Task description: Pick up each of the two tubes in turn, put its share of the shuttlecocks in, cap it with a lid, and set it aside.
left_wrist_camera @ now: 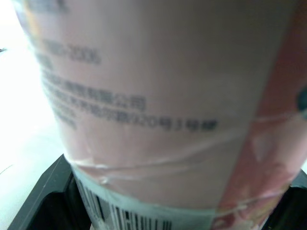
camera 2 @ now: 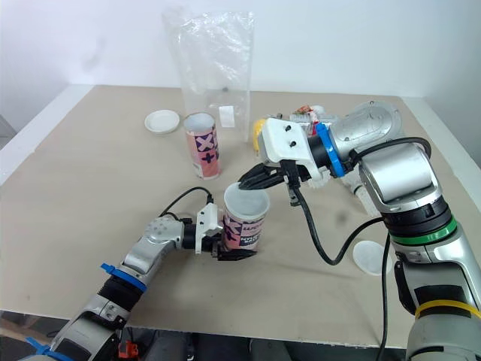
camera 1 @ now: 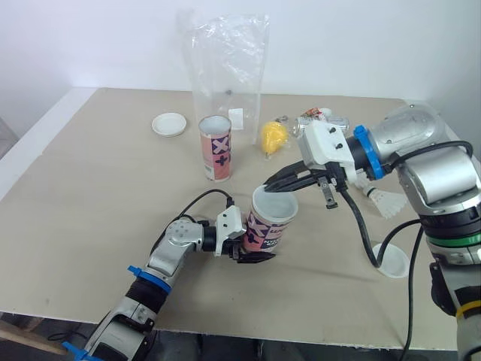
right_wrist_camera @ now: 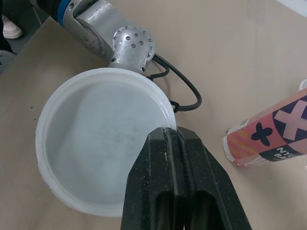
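I see my left gripper (camera 1: 252,248) clenched round the tilted pink cardboard held tube (camera 1: 269,226). A round white plastic lid (right_wrist_camera: 96,143) sits on its mouth, and my right gripper's closed fingers press on the lid's rim. Behind the held tube, 1 second tube (camera 1: 216,148) stands upright, then a crinkly clear bag (camera 1: 225,68).

Noted on the tilted tube (left_wrist_camera: 158,110), left wrist view: several lines of small dark print, mostly blurred. Legible in part: digits ending "2006" in an upper line; Chinese characters below, one line ending "公司", the next carrying "920" and "3". Barcode (left_wrist_camera: 125,216) at the label's edge, digits unreadable. On the upright tube (right_wrist_camera: 268,127), right wrist view: white capitals "NYL" over "BA", cut off, beside a dark plus sign and a pale cross. Sticker (camera 1: 236,117) on the plastic bag (camera 1: 225,60): not readable.
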